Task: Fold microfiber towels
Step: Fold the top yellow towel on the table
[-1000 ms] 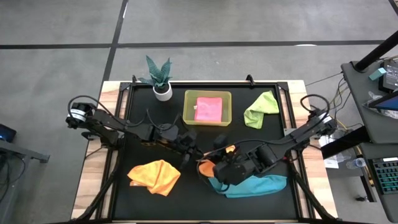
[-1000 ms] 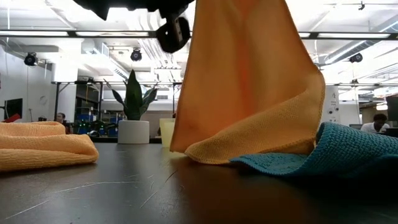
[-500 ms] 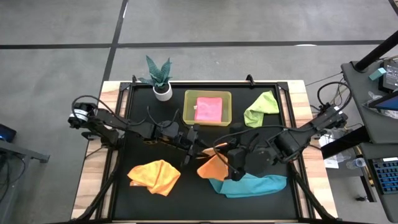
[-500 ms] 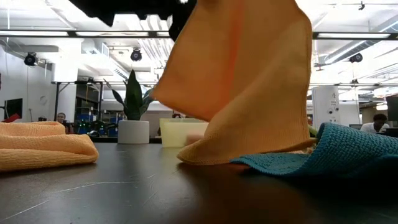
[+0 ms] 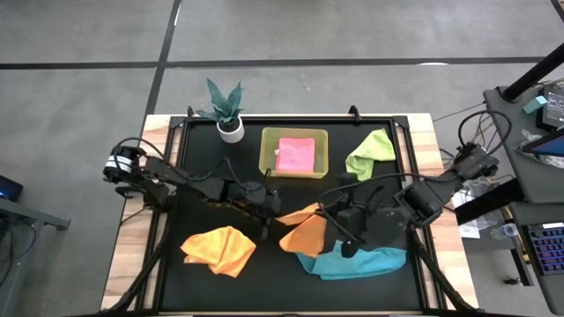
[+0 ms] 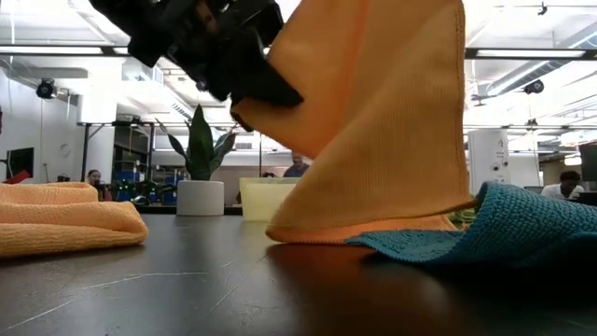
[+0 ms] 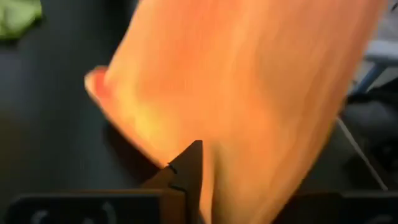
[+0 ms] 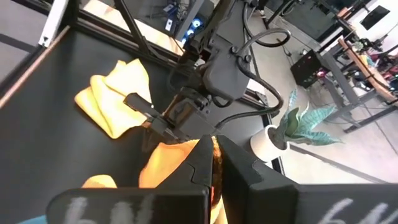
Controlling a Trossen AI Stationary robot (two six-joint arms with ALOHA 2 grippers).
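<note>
An orange-yellow towel (image 5: 304, 233) hangs spread between my two grippers at the table's middle. My left gripper (image 5: 275, 214) is shut on its left side and my right gripper (image 5: 330, 219) on its top right. Its lower edge (image 6: 364, 230) rests on the table beside a teal towel (image 5: 354, 262). A second orange-yellow towel (image 5: 218, 249) lies crumpled at the near left. A lime green towel (image 5: 370, 156) lies at the far right. A pink towel (image 5: 295, 154) lies in the yellow-green bin (image 5: 267, 151). My left gripper holds the towel's left edge (image 6: 280, 110), partway up, coming level from the table's left and tipped a little down. One dark finger (image 7: 189, 168) shows against the cloth; the other is hidden behind it. My right gripper pinches the towel's upper edge (image 8: 214, 163) between its two shut fingers, coming from the table's right. The cloth hangs below the fingers, its bottom on the table.
A potted plant (image 5: 228, 110) stands at the far left beside the bin. Black frame rails (image 5: 172, 167) run along the table's edges. Bare black mat (image 5: 203, 189) lies between the plant and the crumpled orange towel.
My right gripper has risen and drawn toward the table's right, pulling the orange towel from a bunch into a spread sheet, its bottom staying on the table. My left gripper has come down and rolled, and now sits on the towel's left edge.
</note>
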